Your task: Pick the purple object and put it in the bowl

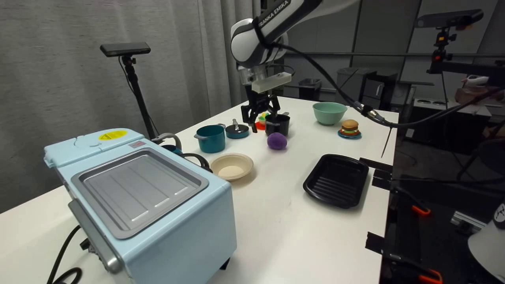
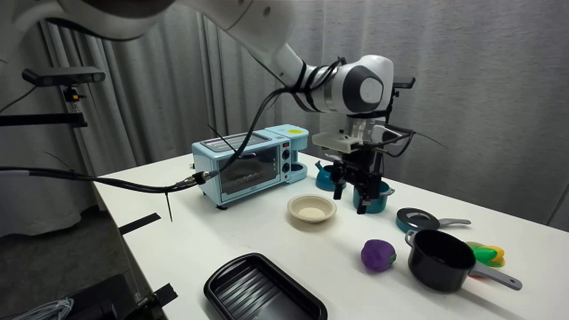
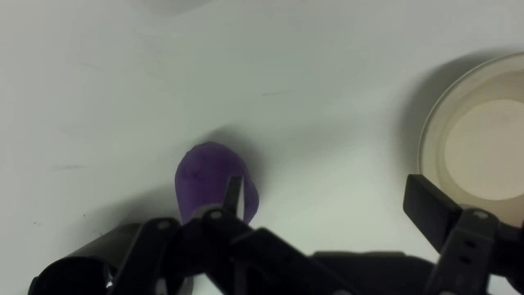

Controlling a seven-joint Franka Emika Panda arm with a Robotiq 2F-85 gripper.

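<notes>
My hand (image 2: pixel 350 202) hangs above the surface (image 2: pixel 249 231), its fingers (image 3: pixel 430 211) apart. The purple object (image 2: pixel 377 255) rests on the surface near the black pot (image 2: pixel 424 278), farther than the black tray (image 2: pixel 266 293) from the edge marked with black tape (image 2: pixel 140 223). In the wrist view one finger covers part of the purple object and the other part of the bowl (image 3: pixel 483 149). The bowl stands toward the toaster oven (image 2: pixel 266 166), with the teal pot (image 1: pixel 212 139) closer to the edge by the grey curtain (image 2: pixel 462 115). In an exterior view a light green bowl (image 1: pixel 329 114) and burger toy (image 1: pixel 350 126) stand toward the taped edge's corner away from the oven.
</notes>
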